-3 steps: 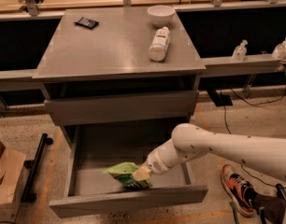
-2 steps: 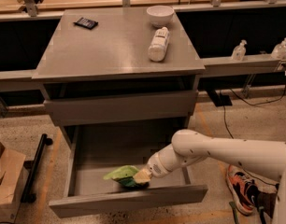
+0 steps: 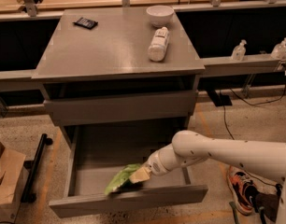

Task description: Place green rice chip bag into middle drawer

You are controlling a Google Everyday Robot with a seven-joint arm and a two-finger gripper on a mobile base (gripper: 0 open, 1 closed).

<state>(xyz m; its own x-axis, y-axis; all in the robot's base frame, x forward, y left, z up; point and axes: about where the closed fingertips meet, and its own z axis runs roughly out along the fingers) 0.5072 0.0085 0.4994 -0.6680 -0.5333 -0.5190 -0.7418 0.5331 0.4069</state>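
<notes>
The white arm (image 3: pixel 241 155) reaches in from the right edge of the view, bends at a rounded joint (image 3: pixel 192 146), and slopes down and to the left. Its wrist (image 3: pixel 162 162) narrows to the pale tool (image 3: pixel 139 174), which points leftward and low, inside the front part of the open middle drawer (image 3: pixel 87 204), with its tip against the green rice chip bag (image 3: pixel 117 181).
</notes>
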